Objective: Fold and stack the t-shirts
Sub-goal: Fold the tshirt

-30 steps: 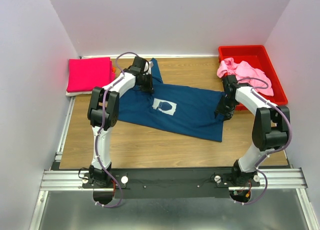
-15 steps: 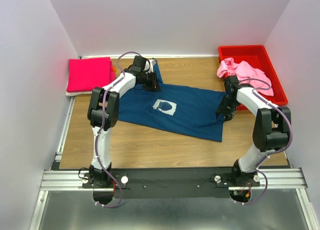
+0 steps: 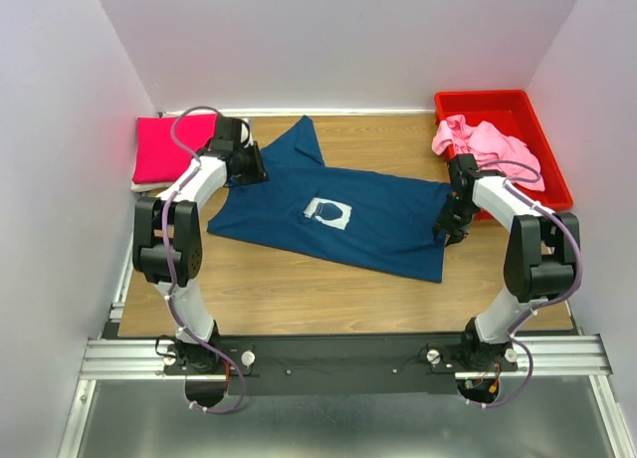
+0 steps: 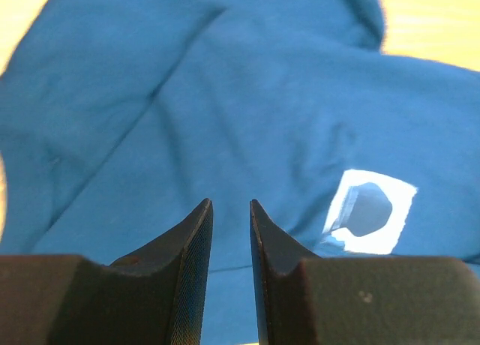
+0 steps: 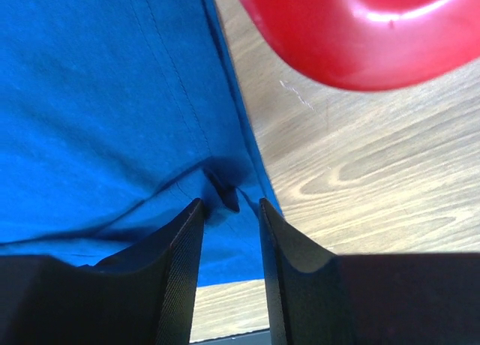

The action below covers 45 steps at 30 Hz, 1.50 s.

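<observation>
Looks like setting up the first fold on navy tee (image 3: 388, 219): spread flat mid-table (image 3: 299, 279), print (image 3: 327, 212) up. Hovering left gripper (image 4: 231, 204) over the tee's left edge, part-open, holding nothing. Resting right gripper (image 5: 230, 202) on the right hem (image 5: 238, 127), part-open around a small pucker of cloth; can't tell whether actually pinched.

To do it well, probably:
- Drop left onto the edge and grab all layers, not a surface pucker.
- Confirm right bite before lifting; re-pinch deeper if only the hem stitch is caught.
- Lift both sides together, low, keeping cloth taut to avoid dragging wrinkles.
- Mind the bin (image 3: 498, 102) just beside the right wrist.

Magenta tee (image 3: 174, 147) folded far left, likely the stack spot. Pink tee (image 3: 488, 141) crumpled in bin.
</observation>
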Available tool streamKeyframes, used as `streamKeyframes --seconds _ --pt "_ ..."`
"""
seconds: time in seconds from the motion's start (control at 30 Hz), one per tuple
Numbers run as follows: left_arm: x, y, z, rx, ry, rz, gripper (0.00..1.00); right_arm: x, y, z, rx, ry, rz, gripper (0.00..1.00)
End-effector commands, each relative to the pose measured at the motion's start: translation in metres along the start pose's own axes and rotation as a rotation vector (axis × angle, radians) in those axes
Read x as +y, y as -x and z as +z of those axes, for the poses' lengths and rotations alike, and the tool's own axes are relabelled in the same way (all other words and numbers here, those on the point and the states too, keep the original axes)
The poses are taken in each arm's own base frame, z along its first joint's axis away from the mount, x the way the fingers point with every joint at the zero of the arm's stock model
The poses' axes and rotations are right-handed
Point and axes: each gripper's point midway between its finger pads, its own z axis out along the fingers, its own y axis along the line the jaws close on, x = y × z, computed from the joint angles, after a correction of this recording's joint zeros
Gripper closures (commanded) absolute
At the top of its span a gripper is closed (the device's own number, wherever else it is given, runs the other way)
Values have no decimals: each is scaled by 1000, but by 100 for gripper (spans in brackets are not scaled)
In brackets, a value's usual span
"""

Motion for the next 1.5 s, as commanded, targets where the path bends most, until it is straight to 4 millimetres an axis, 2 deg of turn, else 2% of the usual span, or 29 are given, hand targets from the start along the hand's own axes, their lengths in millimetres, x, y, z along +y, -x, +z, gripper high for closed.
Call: streamKeyframes --seconds 0.0,0.03,0.13,0.23,0.4,0.53,0.7,0.93,1.07,1.4,1.47 --pt "25 -28 5 38 76 6 67 0 5 8 -11 -4 5 59" --pt "32 -41 9 59 87 -2 67 2 8 8 -16 2 7 60" --pt "42 -60 12 86 108 -17 67 4 9 11 -11 4 5 64" --pt "52 -72 11 99 145 -21 67 5 9 15 -5 4 5 68" --pt "69 -89 7 105 202 -15 67 11 15 13 -12 19 1 82" --pt "82 -97 8 112 246 -6 68 9 17 10 -19 19 0 99" --pt "88 -101 7 114 268 -1 68 5 22 1 -45 14 7 100" --pt "90 -100 10 113 275 1 68 -16 25 -10 -63 -26 15 99" --pt "89 -101 10 113 269 -7 69 -29 29 -9 -64 -45 31 100" --pt "83 -94 10 91 250 -22 69 -24 41 -1 -50 -54 1 100" --pt "80 -87 10 78 242 -19 68 -21 46 -1 -57 -50 -6 95"
